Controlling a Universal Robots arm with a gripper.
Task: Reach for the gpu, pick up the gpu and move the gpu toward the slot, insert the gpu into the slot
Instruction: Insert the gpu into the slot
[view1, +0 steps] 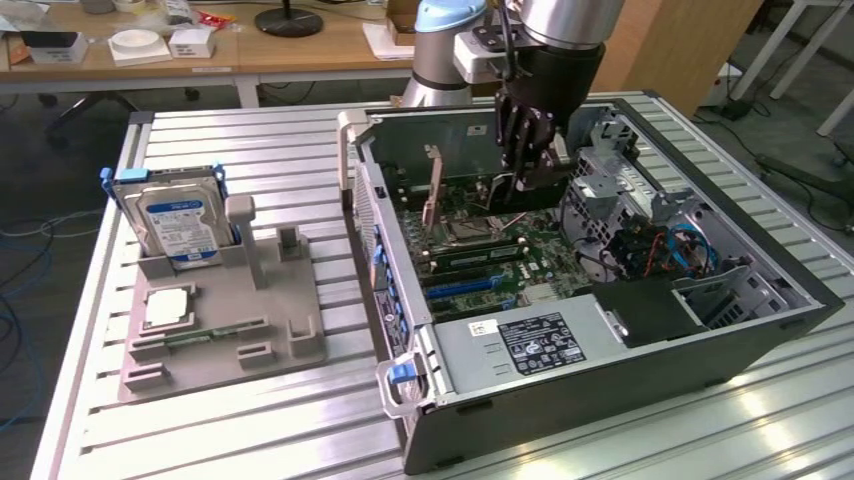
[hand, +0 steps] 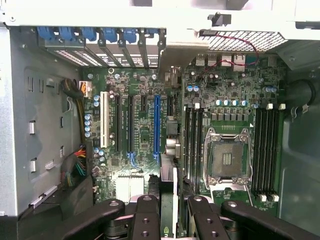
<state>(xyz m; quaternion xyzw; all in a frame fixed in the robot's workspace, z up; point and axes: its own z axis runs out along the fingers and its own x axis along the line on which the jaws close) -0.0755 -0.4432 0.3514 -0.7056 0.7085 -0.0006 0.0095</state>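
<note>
Gripper (view1: 523, 185) inside case (view1: 721, 345), 12 o'clock from power supply (view1: 534, 340) in exterior view. Fingers (hand: 147, 215) clamped on gpu (hand: 168, 192), held edge-on above motherboard (hand: 145, 135). Blue slot (hand: 156, 125) just beside gpu, unfilled. Hard drive (view1: 174, 225) at case's 9 o'clock.

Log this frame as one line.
gripper: shut on gpu | gpu: edge-on over motherboard, inside case | slot: empty
</note>
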